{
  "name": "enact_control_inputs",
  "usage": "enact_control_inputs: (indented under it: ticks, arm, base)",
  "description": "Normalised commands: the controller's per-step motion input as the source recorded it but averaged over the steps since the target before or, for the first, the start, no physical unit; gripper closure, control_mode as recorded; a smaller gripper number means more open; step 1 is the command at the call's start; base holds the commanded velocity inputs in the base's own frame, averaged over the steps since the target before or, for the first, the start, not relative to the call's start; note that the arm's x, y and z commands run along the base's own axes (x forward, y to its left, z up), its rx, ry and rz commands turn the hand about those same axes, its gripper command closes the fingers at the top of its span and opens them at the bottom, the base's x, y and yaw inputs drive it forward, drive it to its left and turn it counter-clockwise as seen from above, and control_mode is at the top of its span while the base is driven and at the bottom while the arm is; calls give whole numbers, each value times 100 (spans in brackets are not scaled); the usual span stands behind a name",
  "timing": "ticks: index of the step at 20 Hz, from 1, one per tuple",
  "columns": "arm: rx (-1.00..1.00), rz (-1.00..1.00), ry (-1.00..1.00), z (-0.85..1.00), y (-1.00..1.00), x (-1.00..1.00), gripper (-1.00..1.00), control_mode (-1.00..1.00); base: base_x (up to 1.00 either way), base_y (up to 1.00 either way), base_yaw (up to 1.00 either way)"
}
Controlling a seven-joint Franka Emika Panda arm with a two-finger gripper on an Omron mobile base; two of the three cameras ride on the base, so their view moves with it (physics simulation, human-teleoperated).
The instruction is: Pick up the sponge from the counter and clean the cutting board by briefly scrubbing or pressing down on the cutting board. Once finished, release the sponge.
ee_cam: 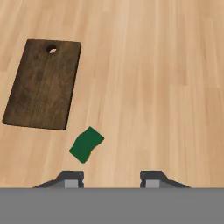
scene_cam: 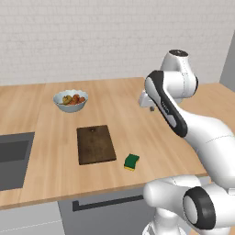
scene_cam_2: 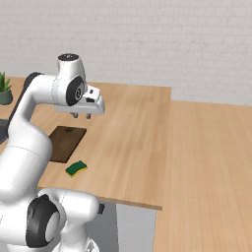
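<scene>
Small green-topped, yellow-bottomed rectangular sponge [scene_cam: 131,161] lying on light-brown wooden plank counter [scene_cam: 124,119], just beside the near right corner of flat dark brown wooden cutting board [scene_cam: 95,144], not touching it. Two-finger gripper [scene_cam_2: 81,116] poised well above the counter to the right of the board, fingers spread, holding nothing.

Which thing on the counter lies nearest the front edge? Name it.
The sponge, the small green-topped block. It sits closer to the counter's front edge than the cutting board beside it and the fruit bowl farther back.

One sponge [scene_cam: 131,161], one cutting board [scene_cam: 95,144], one bowl [scene_cam: 70,101] of fruit, one sink [scene_cam: 13,158], one potted plant [scene_cam_2: 4,88], one counter [scene_cam: 124,119]
</scene>
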Motion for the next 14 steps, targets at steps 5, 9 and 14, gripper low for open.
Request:
enact_control_inputs:
  ticks: [5, 9, 14]
  arm:
    - [0, -4, 0, -18, 13, 0, -100, -100]
    - [0, -23, 0, -48, 44, -2, -100, -100]
    - [3, -31, 3, -55, 36, -31, -100, -100]
  base:
    - [0, 0, 0]
    - [0, 0, 0]
    - [0, 0, 0]
